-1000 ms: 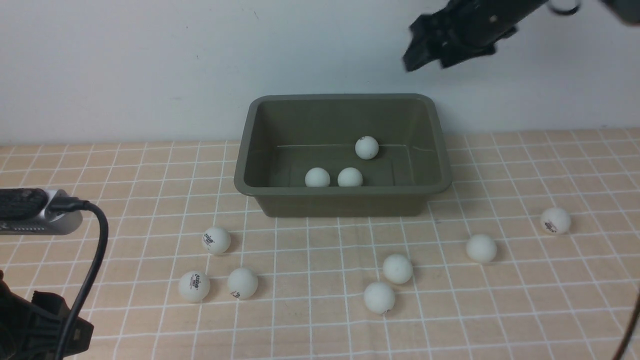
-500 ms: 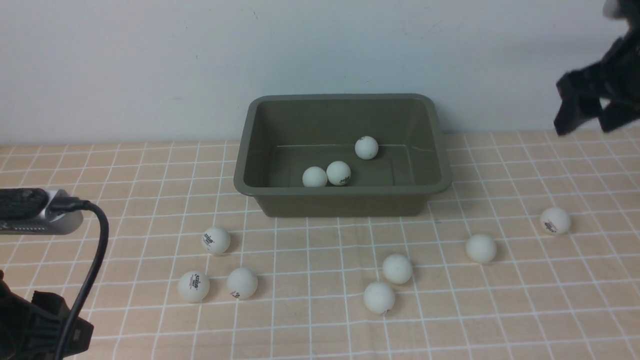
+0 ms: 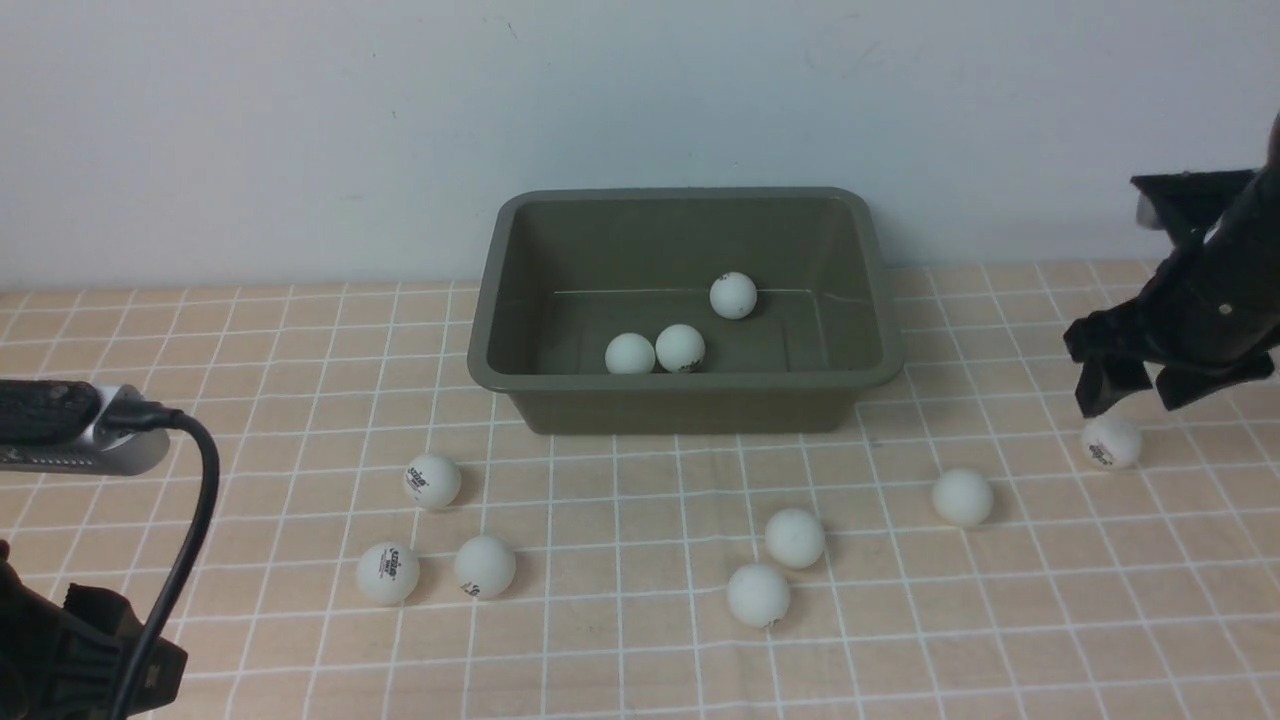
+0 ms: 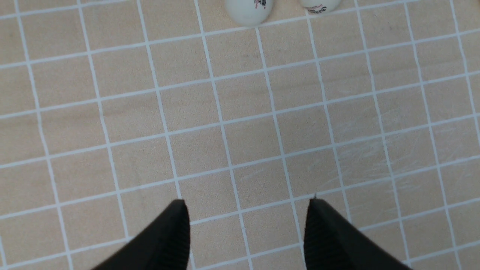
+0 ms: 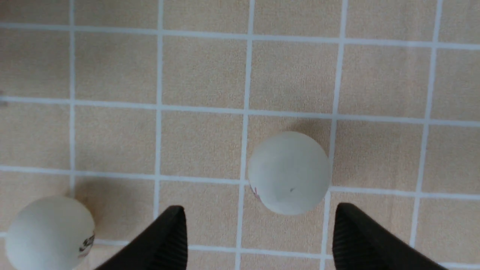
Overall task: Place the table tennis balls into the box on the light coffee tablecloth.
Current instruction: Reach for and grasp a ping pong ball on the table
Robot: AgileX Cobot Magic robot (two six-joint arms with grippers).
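Three balls are in the olive box [image 3: 690, 405], which sits at the middle of the surface's far edge, on the peach checked cloth [image 3: 250, 400], close to the white wall [image 3: 300, 130]. One ball [image 3: 733, 295] lies towards the back of the box, and two more, a plain ball [image 3: 630, 354] and a printed ball [image 3: 680, 347], touch side by side near its front wall. Seven are out on the cloth. A trio lies towards the near-left corner: a lone ball [image 3: 432, 481] and, nearer the edge, a printed ball [image 3: 388, 573] with a neighbour ball [image 3: 485, 566]. Two more, just beside each other, lie towards the middle of the near edge [image 3: 758, 595] [image 3: 795, 538]. Another ball [image 3: 962, 497] lies further right, and the last ball [image 3: 1111, 441] is by the right edge. Over that last one hangs the right pincer [image 3: 1128, 403], jaws spread wide and empty, and its wrist view shows the ball [image 5: 289, 172] just ahead of the tips, in line with the gap. The left pincer [image 4: 246, 201] waits high at the near-left corner, jaws spread over bare cloth, gripping nothing.
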